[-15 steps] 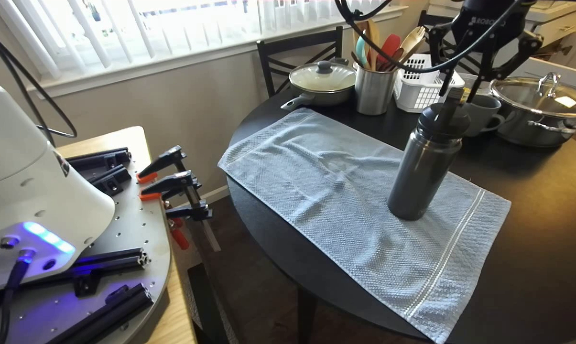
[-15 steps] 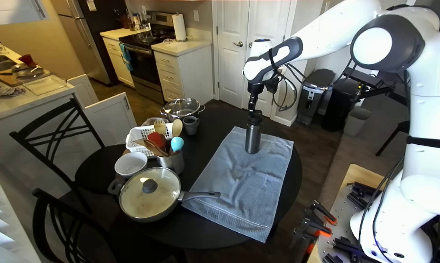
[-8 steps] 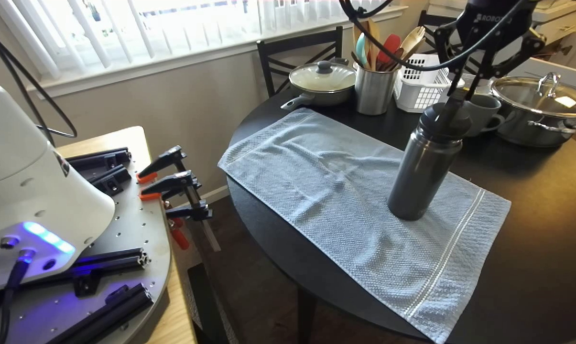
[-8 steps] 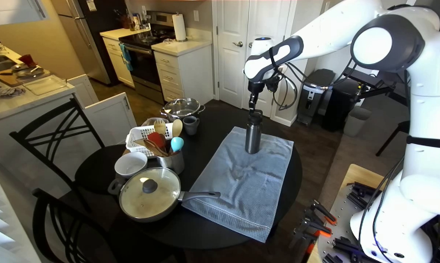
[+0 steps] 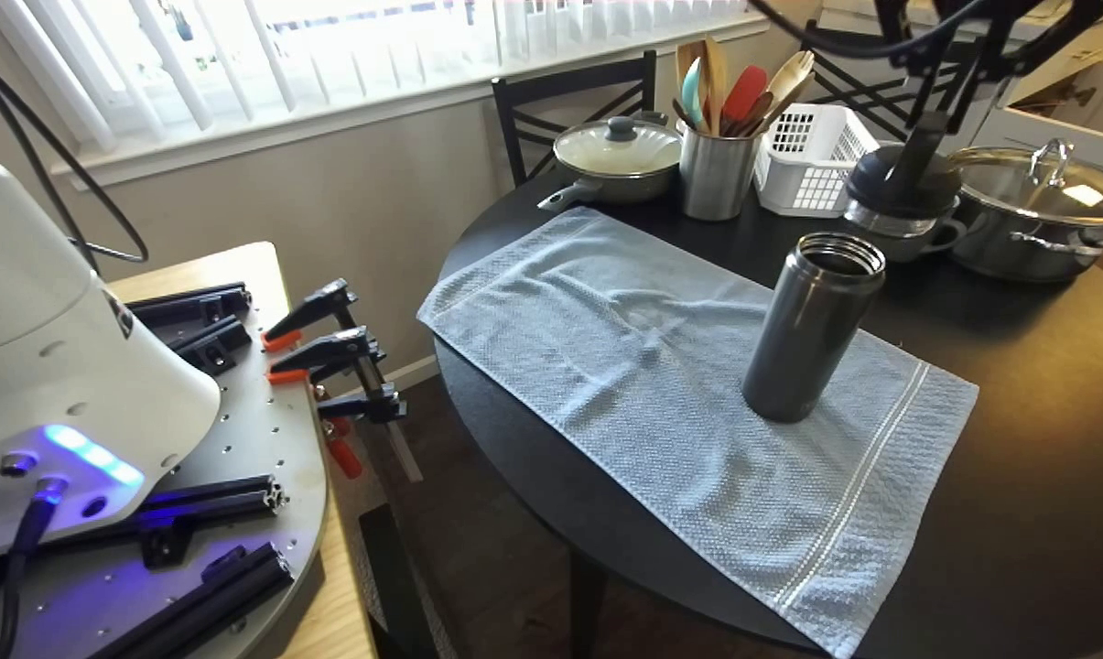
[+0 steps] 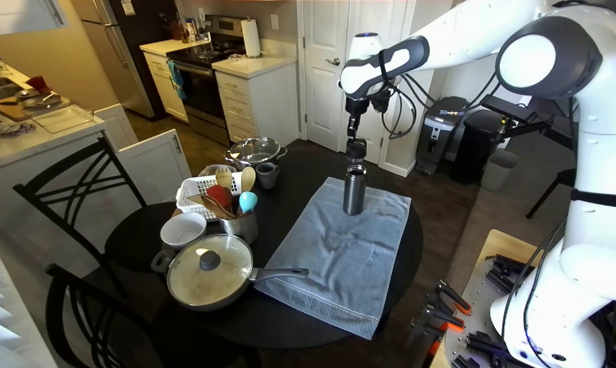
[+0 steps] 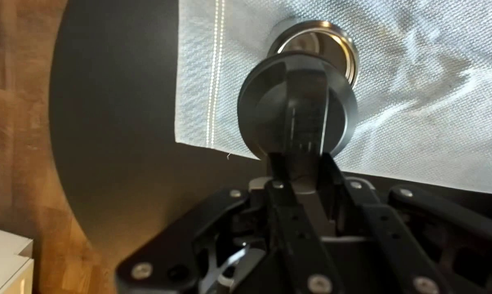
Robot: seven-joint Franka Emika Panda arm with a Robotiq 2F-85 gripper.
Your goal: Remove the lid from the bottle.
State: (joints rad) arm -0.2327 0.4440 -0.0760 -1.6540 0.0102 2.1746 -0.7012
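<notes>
Round black counter (image 5: pixel 1018 476) hosts an uncapping, caught in mid-air

Spread on it lies a blue-grey woven towel (image 5: pixel 624 403), where the tall, dark grey metallic cylindrical bottle (image 5: pixel 812 339) stands upright, its mouth (image 5: pixel 838 256) uncovered. Just above hangs the small, rounded black lid (image 6: pixel 356 150) with its raised strap (image 7: pixel 306 110); the black gripper (image 7: pixel 301 159) is clenched on that strap.

What the next move turns on is the gap between lid and mouth: the bottle's long axis runs vertically, the mouth lies below lid and gripper, and in the wrist view part of it shows past the lid's far edge. Lifting further before carrying sideways would, I judge, keep the two from knocking.

Half a second ago the lid was seated on the bottle; now it is off, while the bottle stands where it stood. Removal looks done; setting the lid down likely remains.
</notes>
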